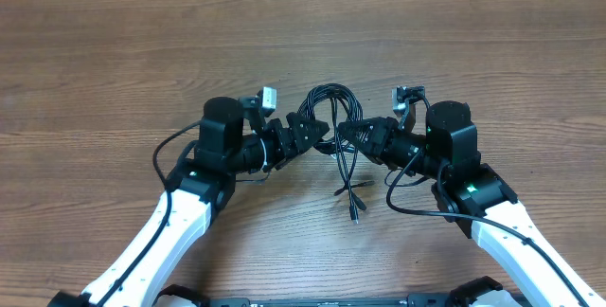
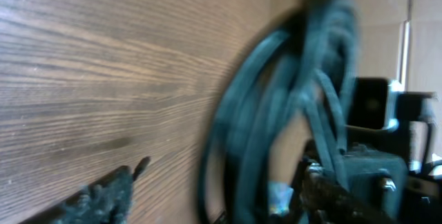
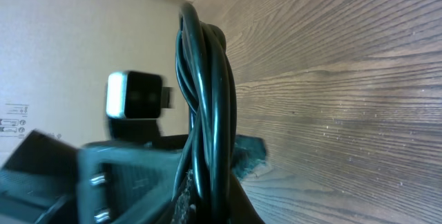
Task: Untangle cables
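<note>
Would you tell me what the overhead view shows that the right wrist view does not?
Only overhead: the left arm and right arm in full, the whole loop of cables and their loose plug ends trailing toward the robot. Only right wrist: the strands running down into the right gripper, shut on them, with a cardboard wall behind. Both: the cables and the wooden table.
</note>
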Robot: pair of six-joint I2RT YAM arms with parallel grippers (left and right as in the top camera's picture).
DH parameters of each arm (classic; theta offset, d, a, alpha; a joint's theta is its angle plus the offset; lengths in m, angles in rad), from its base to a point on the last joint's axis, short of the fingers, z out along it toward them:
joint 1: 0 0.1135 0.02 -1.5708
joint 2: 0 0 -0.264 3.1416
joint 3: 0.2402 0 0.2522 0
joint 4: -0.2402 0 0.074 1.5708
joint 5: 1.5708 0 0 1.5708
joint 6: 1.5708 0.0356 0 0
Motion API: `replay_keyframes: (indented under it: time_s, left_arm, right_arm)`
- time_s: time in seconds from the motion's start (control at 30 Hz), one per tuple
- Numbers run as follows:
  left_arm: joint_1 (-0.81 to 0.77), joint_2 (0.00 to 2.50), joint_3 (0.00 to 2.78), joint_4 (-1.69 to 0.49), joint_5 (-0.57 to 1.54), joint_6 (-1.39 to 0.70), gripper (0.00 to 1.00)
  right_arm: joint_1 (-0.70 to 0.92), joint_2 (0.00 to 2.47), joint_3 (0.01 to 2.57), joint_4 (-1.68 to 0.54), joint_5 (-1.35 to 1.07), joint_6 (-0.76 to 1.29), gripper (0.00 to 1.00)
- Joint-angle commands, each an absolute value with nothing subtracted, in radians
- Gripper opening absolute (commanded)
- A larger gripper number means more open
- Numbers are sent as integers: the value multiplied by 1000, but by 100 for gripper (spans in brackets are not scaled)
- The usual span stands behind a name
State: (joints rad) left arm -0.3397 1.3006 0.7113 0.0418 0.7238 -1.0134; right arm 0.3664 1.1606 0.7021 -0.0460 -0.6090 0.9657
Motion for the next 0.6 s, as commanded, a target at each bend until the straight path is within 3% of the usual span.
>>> replay_keyframes:
  time_s: [0.0, 0.07, 0.13, 0.2, 0.37, 0.47, 0.57]
  left_arm:
    - [-341, 1319, 702, 50, 751, -1037, 63]
    - [-341, 1319, 702, 62, 752, -1037, 51]
    - [-341, 1319, 702, 82, 752, -1036, 30]
    - [-340, 1319, 702, 108, 750, -1037, 21]
    - [-341, 1319, 702, 139, 738, -1031, 15]
    - [-341, 1319, 702, 139, 725, -1016, 4]
    - [-340, 1319, 702, 139, 722, -987, 4]
  right_arm:
    - [365, 1157, 731, -34, -606, 973, 4]
    - [365, 1157, 731, -34, -606, 976, 4]
    - [365, 1157, 731, -37, -607, 1000, 4]
    - [366, 1157, 731, -47, -612, 1022, 4]
    - [381, 1157, 730, -92, -659, 1021, 4]
    - [397, 1157, 730, -103, -655, 1017, 4]
    - [404, 1157, 730, -108, -643, 1016, 4]
